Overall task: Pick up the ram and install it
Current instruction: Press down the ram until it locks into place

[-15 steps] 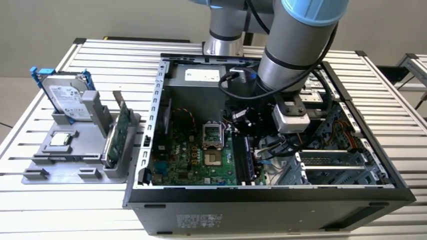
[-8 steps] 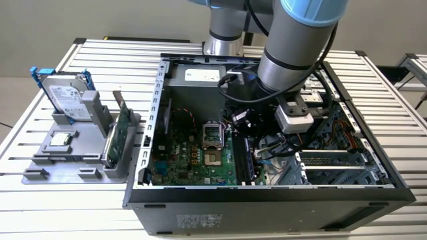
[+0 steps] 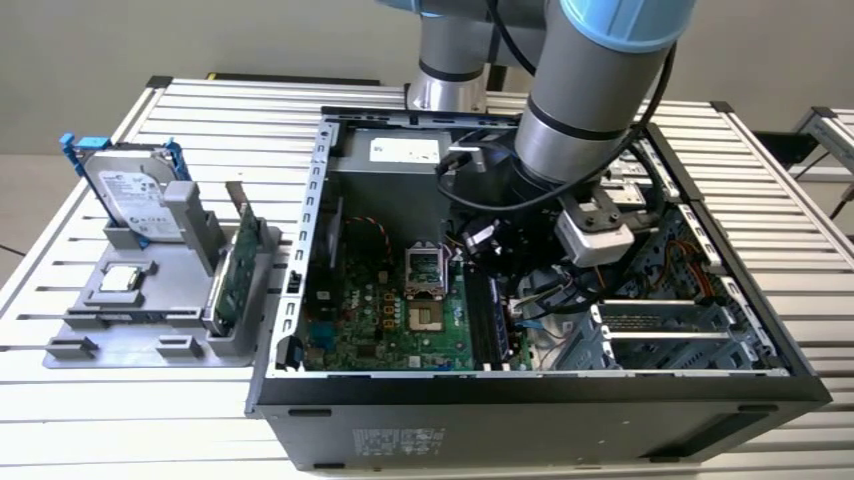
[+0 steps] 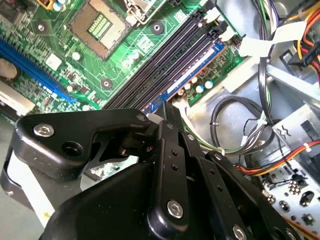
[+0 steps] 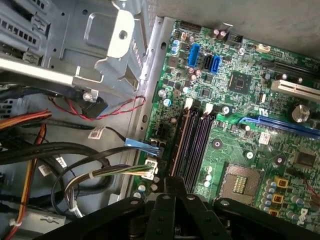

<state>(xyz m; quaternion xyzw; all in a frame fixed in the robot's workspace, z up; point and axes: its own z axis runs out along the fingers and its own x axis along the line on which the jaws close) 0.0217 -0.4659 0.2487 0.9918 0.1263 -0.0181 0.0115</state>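
The ram (image 4: 192, 75) is a slim blue stick lying along the outermost of the black slots (image 4: 165, 62) on the green motherboard (image 4: 125, 50), level with the slots. In the second wrist view my gripper (image 4: 169, 111) has its black fingers drawn together, their tip right over the ram's near end. The first wrist view shows the same slots (image 5: 192, 145) running away from the gripper (image 5: 172, 185). In the exterior view the arm (image 3: 587, 90) reaches down into the open computer case (image 3: 534, 385), over the slot area.
Bundled cables (image 4: 240, 125) and a metal drive cage (image 5: 100, 45) crowd the side beside the slots. The open processor socket (image 4: 97, 25) lies on the other side. Outside the case, a grey stand (image 3: 160, 320) holds a hard drive (image 3: 134, 195) and a green card (image 3: 238, 270).
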